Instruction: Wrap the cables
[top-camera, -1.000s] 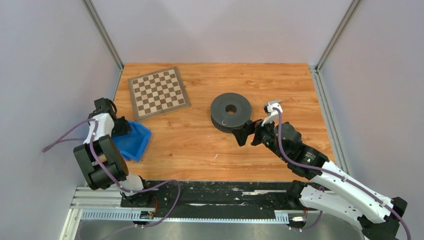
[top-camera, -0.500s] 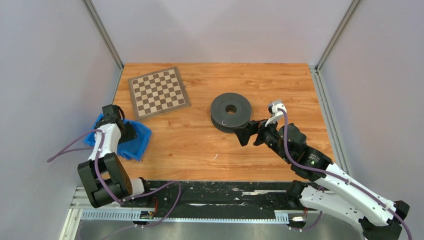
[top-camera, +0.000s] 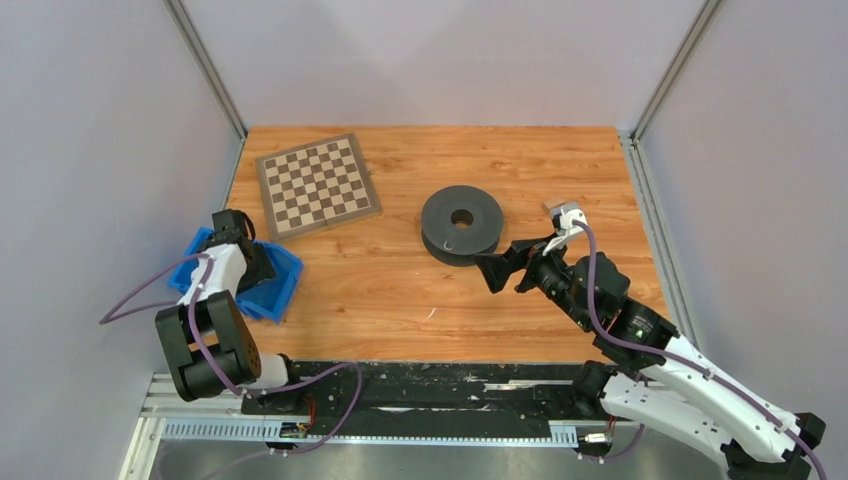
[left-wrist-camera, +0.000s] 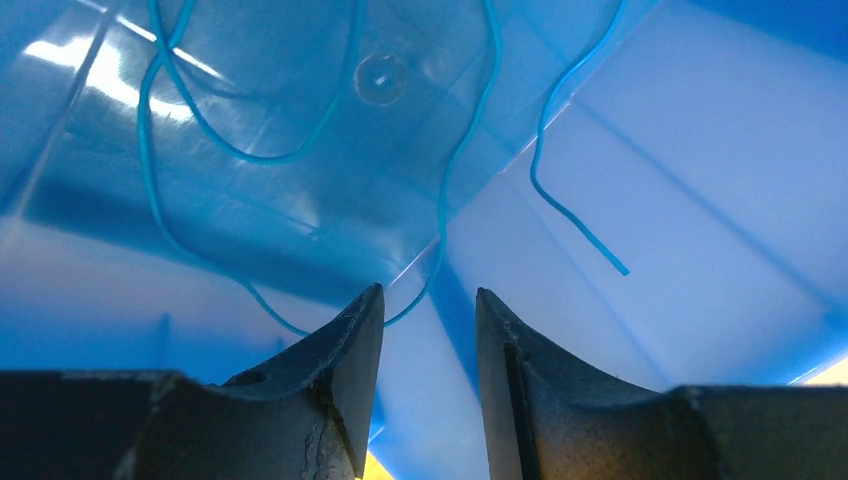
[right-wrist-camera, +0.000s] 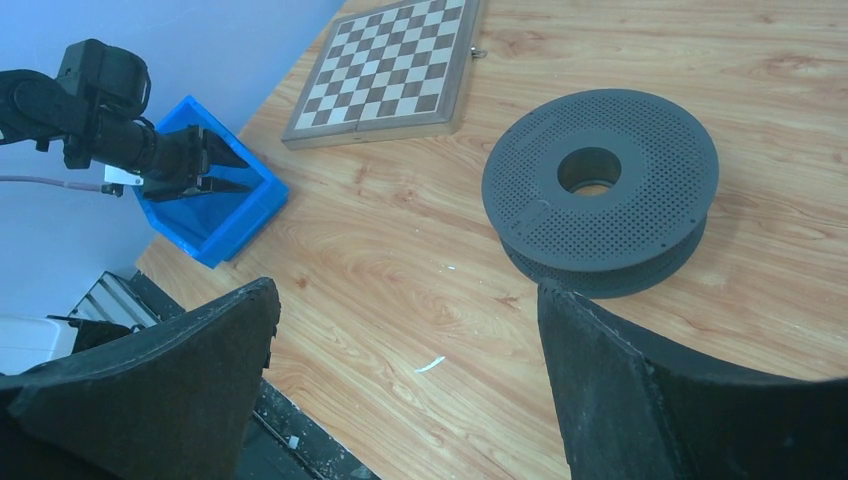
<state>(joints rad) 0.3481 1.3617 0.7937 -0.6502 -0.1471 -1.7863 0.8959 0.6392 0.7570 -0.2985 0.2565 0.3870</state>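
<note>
Since a second ago the left arm has dipped into the blue bin (top-camera: 283, 282) and its jaws have parted; the right arm has drawn back slightly. From above, the right jaws stand spread and empty, just short of the grey spool (top-camera: 461, 224) on the counter (top-camera: 400, 300). At the left wrist, the left jaws are partly spread, pinching nothing; the blue cable (left-wrist-camera: 447, 190) loops over the bin floor just ahead of them. At the right wrist, wide-spread jaws frame bare table, the spool lying beyond the right finger.

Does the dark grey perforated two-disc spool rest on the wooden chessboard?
No, the dark grey perforated two-disc spool sits on the bare wooden table, apart from the wooden chessboard.
</note>
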